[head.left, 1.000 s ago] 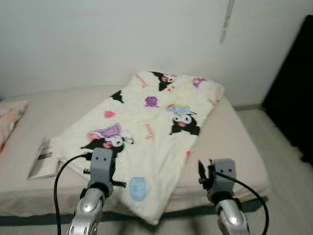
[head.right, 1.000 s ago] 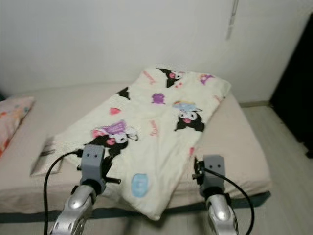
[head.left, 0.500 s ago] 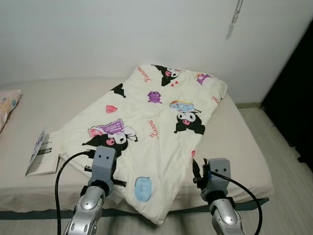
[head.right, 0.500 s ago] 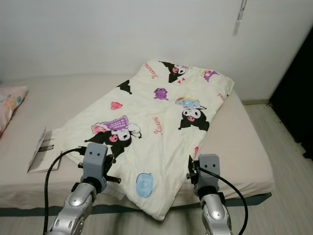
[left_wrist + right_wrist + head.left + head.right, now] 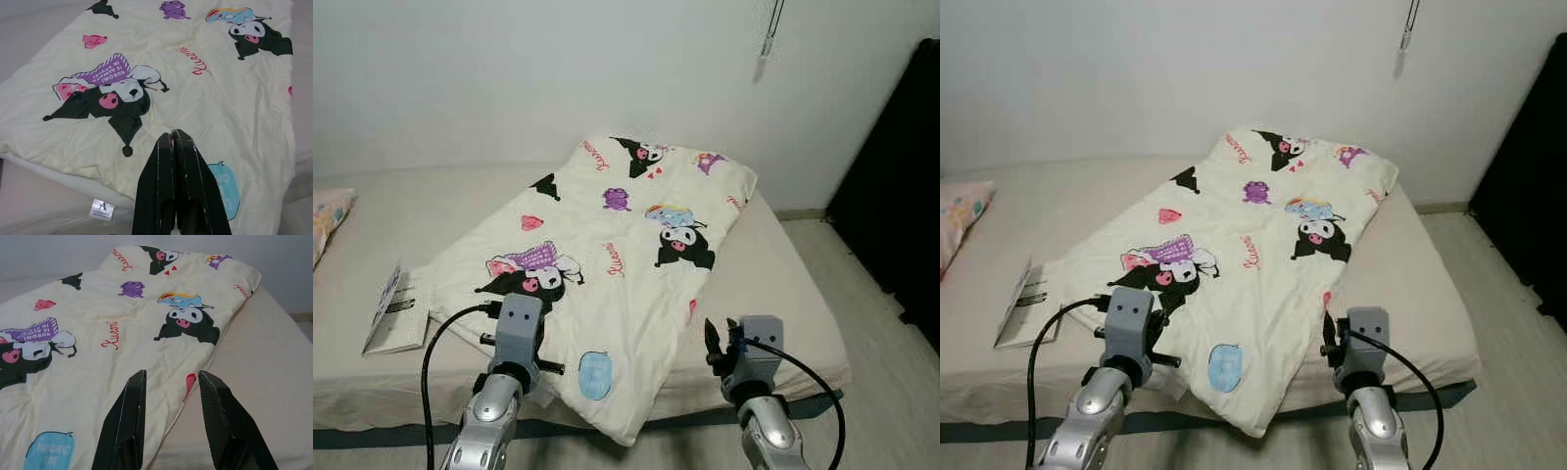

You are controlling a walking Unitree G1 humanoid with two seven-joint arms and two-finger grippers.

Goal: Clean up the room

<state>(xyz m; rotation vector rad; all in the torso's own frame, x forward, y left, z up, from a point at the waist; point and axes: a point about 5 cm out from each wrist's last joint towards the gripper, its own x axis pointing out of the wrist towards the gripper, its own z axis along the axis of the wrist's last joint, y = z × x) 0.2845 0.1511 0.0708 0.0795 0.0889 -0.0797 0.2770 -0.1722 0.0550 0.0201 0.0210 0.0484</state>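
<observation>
While I faced the bed [image 5: 783,284], left hand [image 5: 172,139] closed, right hand [image 5: 168,382] open, I judged grasping the blanket's [image 5: 626,255] edge came next

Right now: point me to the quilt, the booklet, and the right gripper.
quilt [image 5: 607,264], left eye view, on its middle by the red lettering.
booklet [image 5: 391,313], left eye view, on its cover.
right gripper [image 5: 171,416], right wrist view, midway between its open fingertips.

Pillow [image 5: 327,217] cut by the frame edge, booklet [image 5: 393,311] print too small to read.
</observation>
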